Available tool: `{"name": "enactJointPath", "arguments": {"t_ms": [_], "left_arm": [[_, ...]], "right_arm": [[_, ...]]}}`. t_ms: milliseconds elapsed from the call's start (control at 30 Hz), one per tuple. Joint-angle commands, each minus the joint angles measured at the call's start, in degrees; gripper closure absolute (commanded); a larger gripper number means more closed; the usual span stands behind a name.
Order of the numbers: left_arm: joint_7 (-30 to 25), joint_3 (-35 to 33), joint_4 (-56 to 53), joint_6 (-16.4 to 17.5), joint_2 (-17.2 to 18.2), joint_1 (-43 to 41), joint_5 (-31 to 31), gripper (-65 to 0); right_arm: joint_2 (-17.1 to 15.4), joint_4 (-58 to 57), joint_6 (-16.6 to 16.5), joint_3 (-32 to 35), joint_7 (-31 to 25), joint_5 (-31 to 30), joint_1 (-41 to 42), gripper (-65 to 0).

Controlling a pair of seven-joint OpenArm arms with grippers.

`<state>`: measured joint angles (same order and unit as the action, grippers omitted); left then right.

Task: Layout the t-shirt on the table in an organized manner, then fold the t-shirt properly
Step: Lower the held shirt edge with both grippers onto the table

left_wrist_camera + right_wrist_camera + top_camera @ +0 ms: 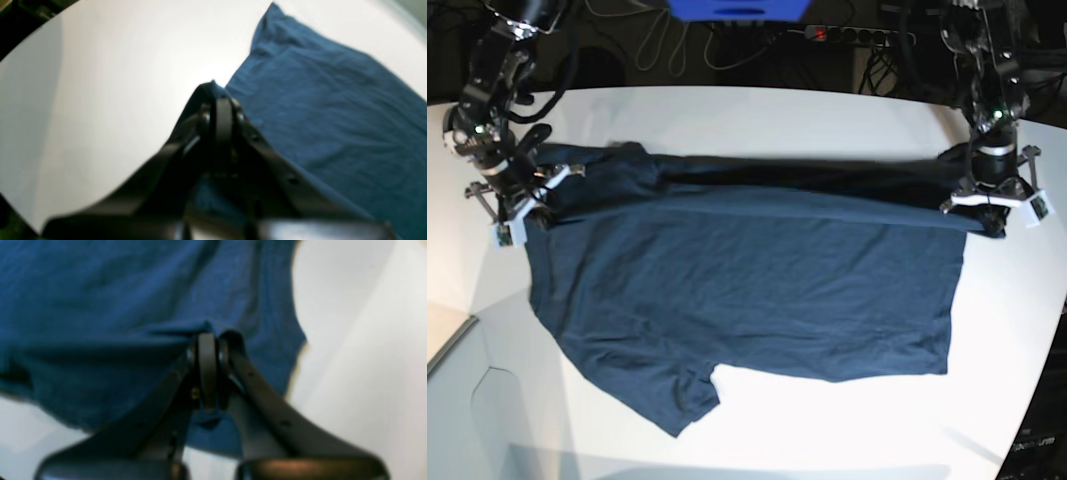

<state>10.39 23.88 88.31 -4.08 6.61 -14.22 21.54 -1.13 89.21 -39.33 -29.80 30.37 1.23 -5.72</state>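
Observation:
The dark navy t-shirt (747,280) lies spread across the white table (757,110), with a sleeve pointing to the front left. Its far part is doubled over along a taut fold line running between my two grippers. My right gripper (519,212), at the base view's left, is shut on the shirt's left end (100,306); the right wrist view shows cloth pinched at the closed tips (213,336). My left gripper (989,215), at the base view's right, is shut on the shirt's right edge (317,116); its tips (215,90) meet at the cloth's corner over the table (100,83).
Cables and a power strip (857,35) lie behind the table, beside a blue object (737,8). The table's curved edge runs along the right (1042,330) and the front left (457,340). Bare tabletop shows in front of the shirt (827,420).

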Motion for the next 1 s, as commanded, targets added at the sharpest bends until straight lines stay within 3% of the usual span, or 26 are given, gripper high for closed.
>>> {"name": "enactJointPath", "arguments": {"t_ms": [0, 400, 733, 967], "left_arm": [[-2.0, 0.3, 0.3, 0.3, 0.6, 1.4, -0.9, 0.0], [-2.1, -3.8, -6.8, 0.4, 4.3, 8.6, -2.5, 0.0], [-2.1, -3.8, -12.1, 0.4, 4.0, 11.6, -2.5, 0.0], [-2.1, -7.5, -14.2, 0.4, 4.3, 13.5, -2.5, 0.0]], "right_arm": [[-0.6, 0.2, -0.7, 0.6, -1.4, -0.8, 1.7, 0.0], [-3.5, -8.8, -0.7, 2.4, -1.5, -0.8, 9.3, 0.0], [-5.0, -11.5, -0.7, 2.4, -1.6, -0.8, 10.8, 0.0], [-5.7, -11.5, -0.7, 2.5, -1.5, -0.8, 11.1, 0.0]]}}
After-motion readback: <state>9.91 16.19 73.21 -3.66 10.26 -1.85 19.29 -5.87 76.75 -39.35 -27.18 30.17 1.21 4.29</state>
